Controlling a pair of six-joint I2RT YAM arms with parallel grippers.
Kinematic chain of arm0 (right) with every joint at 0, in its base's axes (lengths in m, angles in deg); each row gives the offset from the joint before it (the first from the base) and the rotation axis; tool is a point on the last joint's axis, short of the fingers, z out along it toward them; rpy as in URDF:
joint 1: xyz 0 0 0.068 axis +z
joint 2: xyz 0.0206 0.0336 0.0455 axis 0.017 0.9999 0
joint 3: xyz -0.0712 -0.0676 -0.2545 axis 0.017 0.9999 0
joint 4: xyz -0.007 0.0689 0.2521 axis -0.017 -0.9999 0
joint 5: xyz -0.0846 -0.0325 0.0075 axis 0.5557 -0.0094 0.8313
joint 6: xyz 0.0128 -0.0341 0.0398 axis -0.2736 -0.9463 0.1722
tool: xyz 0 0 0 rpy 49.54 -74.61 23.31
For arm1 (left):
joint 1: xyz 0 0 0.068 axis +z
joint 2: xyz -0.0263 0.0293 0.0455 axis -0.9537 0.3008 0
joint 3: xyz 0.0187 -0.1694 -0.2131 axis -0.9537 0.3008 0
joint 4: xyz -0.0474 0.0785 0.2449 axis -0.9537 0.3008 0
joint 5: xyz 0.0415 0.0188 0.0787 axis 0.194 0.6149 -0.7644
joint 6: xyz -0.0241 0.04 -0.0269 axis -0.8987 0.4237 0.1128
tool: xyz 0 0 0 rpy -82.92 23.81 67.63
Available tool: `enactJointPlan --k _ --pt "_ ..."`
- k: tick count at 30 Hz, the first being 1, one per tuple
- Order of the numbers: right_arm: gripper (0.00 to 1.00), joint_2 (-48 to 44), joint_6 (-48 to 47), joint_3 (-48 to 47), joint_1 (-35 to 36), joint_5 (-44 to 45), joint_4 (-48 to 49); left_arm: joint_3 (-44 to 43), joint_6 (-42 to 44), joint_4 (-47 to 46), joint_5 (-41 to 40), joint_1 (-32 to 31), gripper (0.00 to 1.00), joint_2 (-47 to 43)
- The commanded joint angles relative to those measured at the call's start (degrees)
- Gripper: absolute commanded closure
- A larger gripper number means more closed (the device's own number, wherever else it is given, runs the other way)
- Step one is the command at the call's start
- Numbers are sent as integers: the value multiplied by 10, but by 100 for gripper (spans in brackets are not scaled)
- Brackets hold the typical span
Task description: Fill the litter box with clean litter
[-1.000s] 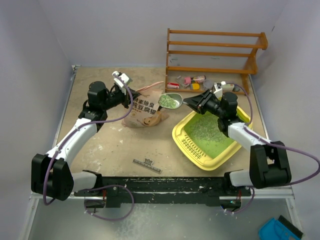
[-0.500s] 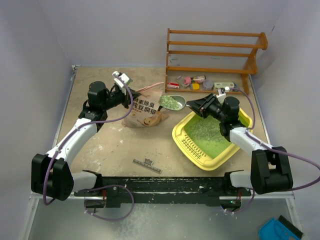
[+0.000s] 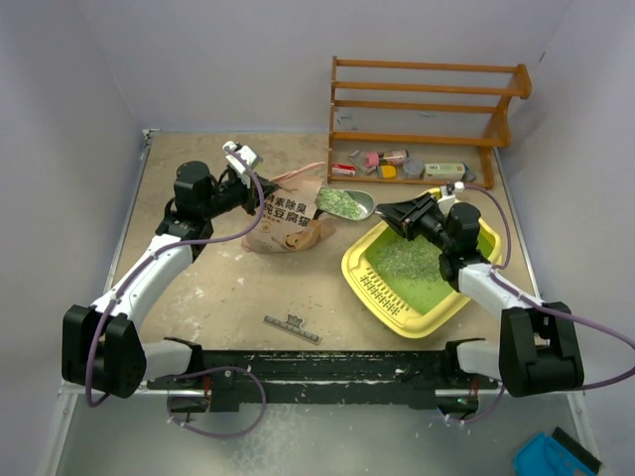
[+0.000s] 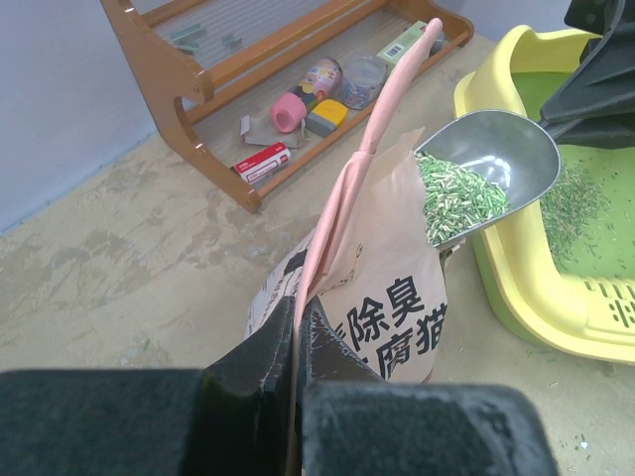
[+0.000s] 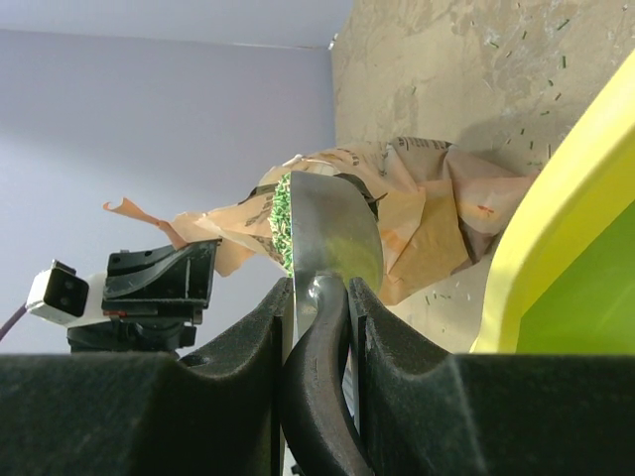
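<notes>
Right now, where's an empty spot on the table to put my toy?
The biggest bare patch is the table in front of the bag, left of the litter box, behind the small dark strip. Crowded: where the scoop hangs between bag and box, and the bottom shelf of the rack.

- The scoop (image 4: 491, 164) in my right gripper (image 5: 317, 288) was bare metal, smooth and brightly polished.
- The bag (image 4: 382, 268) was tan paper, matt and creased.
- The litter box (image 4: 566, 332) was smooth, slightly glossy plastic.
- The clean litter (image 4: 451, 198) looked dull and gritty.
- The rack (image 4: 189, 79) was varnished wood.
- The table (image 4: 129, 268) was rough and patchy.
</notes>
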Motion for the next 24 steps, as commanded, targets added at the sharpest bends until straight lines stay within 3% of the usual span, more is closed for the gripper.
enactJointPlan --k 1,24 --pt "100 -33 26 11 -8 13 69 -27 -5 -52 9 -1 100 -14" --pt "100 -86 64 54 -33 15 108 -27 -2 -49 8 -1 100 -10"
